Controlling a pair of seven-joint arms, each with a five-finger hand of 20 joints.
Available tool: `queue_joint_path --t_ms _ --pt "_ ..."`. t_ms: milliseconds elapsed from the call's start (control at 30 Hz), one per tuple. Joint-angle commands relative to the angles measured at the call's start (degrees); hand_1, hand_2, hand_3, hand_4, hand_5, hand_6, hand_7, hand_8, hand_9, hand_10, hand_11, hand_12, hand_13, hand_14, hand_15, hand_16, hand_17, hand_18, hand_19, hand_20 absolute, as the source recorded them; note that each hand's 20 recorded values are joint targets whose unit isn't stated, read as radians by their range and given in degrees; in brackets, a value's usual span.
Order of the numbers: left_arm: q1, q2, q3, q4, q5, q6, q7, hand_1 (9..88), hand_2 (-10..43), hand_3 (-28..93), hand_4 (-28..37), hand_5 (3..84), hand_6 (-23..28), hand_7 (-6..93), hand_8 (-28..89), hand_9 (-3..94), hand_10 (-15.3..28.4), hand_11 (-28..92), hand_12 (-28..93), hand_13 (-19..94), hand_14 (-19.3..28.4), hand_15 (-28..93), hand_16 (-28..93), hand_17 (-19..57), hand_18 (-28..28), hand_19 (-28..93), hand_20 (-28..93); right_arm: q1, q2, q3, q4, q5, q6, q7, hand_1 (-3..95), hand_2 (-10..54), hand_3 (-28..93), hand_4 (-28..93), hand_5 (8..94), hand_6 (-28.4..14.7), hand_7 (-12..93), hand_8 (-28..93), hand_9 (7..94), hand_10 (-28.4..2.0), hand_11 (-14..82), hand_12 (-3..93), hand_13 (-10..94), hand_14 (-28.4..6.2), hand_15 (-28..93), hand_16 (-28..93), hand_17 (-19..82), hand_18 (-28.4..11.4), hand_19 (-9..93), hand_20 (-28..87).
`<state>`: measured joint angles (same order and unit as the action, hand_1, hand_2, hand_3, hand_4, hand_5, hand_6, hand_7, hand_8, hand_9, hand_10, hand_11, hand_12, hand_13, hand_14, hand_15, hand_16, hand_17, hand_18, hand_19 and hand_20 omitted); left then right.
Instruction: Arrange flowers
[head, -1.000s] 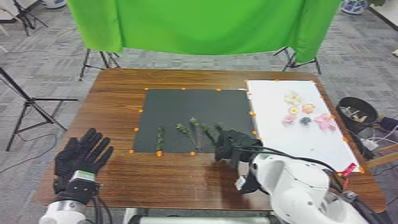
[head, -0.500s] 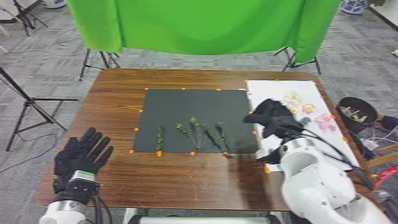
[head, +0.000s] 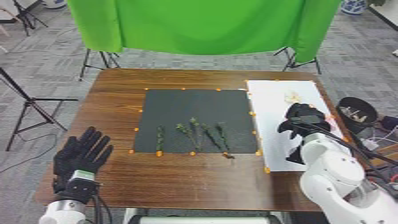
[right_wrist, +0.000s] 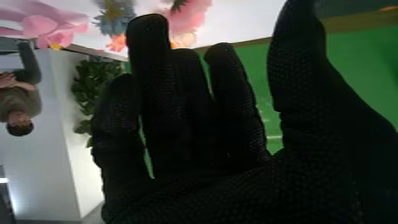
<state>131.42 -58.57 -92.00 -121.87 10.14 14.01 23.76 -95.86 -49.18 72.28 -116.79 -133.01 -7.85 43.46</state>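
My right hand (head: 305, 119) is over the white sheet (head: 276, 95) in the head view, covering part of the flower heads; a pale yellow flower (head: 292, 96) shows beyond it. In the right wrist view the right hand (right_wrist: 204, 150) has straight fingers and holds nothing; past them are a pink flower (right_wrist: 46, 25), a blue-grey flower (right_wrist: 115, 17) and another pink flower (right_wrist: 185, 16). Several green stems (head: 192, 132) lie on the black mat (head: 191, 102). My left hand (head: 82, 152) is held open above the table's left side.
The brown wooden table (head: 191, 180) carries small orange markers round the mat and sheet. A black bin (head: 358, 110) stands off the table's right edge. A green backdrop (head: 209, 27) hangs beyond the far edge.
My right hand has moved from the right-hand stems across to the flower heads on the white sheet, uncovering those stems. The left hand has not moved.
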Motion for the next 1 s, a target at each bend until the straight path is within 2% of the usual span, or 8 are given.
queue_joint_path --t_ms 33,133,333,433,567,633,700,1000 --pt "0.0 -0.41 0.35 -0.30 -0.03 -0.48 -0.37 29.0 17.7 73 -28.1 41.5 9.9 18.4 -9 31.0 15.6 27 10 24 16.5 42 -9 -6.8 14.4 38 8 2.5 -0.9 -0.9 3.0 -1.4 1.8 -0.6 47.2 -9.5 82 -28 57.9 -3.5 16 -12 56.4 -13.1 9.8 13.6 61 -13.0 44 20 32 -22.9 85 34" --pt "0.5 -0.23 0.77 -0.80 -0.30 0.28 0.19 29.0 17.7 73 -28.1 41.5 9.8 18.4 -9 31.0 15.6 27 10 24 16.5 42 -9 -6.9 14.5 38 8 3.7 -1.5 -1.7 5.7 -1.2 3.3 -0.5 48.9 -9.5 81 -28 56.2 -3.2 16 -13 54.4 -12.9 9.6 13.0 61 -12.6 43 22 32 -22.8 86 34" --pt "0.2 -0.07 0.77 -0.70 -0.02 -0.30 -0.33 29.0 17.6 73 -28.1 41.3 9.8 18.4 -9 30.3 15.6 27 10 24 16.5 42 -10 -6.8 14.5 38 8 6.9 -2.1 -3.8 11.2 1.5 0.4 0.9 52.0 -9.5 80 -28 55.7 -3.0 16 -13 54.1 -12.7 9.3 11.8 62 -11.8 40 28 32 -22.4 86 33" --pt "-0.1 0.08 0.69 -0.64 1.28 -0.77 -0.72 29.1 17.6 73 -28.1 41.3 9.8 18.4 -9 30.3 15.5 27 10 24 16.5 42 -10 -6.8 14.5 38 8 6.7 -2.1 -3.9 11.9 2.5 -0.7 1.2 54.6 -8.7 78 -28 57.3 -1.9 16 -13 56.8 -12.0 9.6 11.8 63 -11.1 37 31 33 -22.0 86 33" --pt "-1.3 0.09 1.14 -0.10 2.88 -0.55 -0.76 29.0 17.6 73 -28.1 41.3 9.7 18.3 -9 30.8 15.1 27 10 24 16.4 42 -9 -6.8 14.5 38 8 5.1 -2.4 -3.9 11.5 2.4 2.6 1.4 56.4 -7.8 72 -28 69.2 -1.1 20 -4 67.4 -11.6 11.3 13.8 67 -10.0 35 34 33 -21.6 85 33" --pt "-1.8 -0.04 1.52 0.05 2.10 -0.81 -0.62 29.1 17.6 73 -28.1 41.3 9.7 18.4 -9 30.9 15.0 27 10 24 16.4 42 -9 -6.8 14.5 38 8 4.8 -2.4 -4.5 11.7 1.3 4.3 1.3 56.7 -7.8 70 -28 73.6 -0.7 24 -1 71.6 -11.5 12.1 15.1 68 -9.9 37 33 33 -21.3 85 34" --pt "-2.3 -0.26 1.87 0.15 2.66 -0.98 -0.91 29.0 17.6 73 -28.1 41.4 9.7 18.4 -9 31.1 14.9 27 10 24 16.4 42 -9 -6.8 14.4 38 8 4.2 -2.4 -4.5 11.2 1.1 5.1 0.9 57.3 -7.9 69 -28 75.6 -0.1 27 0 76.1 -11.1 10.0 20.7 70 -9.4 38 34 34 -21.3 85 34" --pt "-3.0 -0.67 2.56 0.34 2.30 -0.94 -0.57 29.1 17.6 73 -28.1 41.5 9.7 18.5 -9 31.1 15.2 27 10 24 16.3 42 -9 -6.8 14.4 38 8 3.9 -1.0 -5.0 6.9 -3.1 13.6 -1.1 60.9 -8.8 67 -28 77.6 0.3 31 4 82.2 -10.3 6.2 28.6 72 -8.2 38 38 33 -20.5 85 36"
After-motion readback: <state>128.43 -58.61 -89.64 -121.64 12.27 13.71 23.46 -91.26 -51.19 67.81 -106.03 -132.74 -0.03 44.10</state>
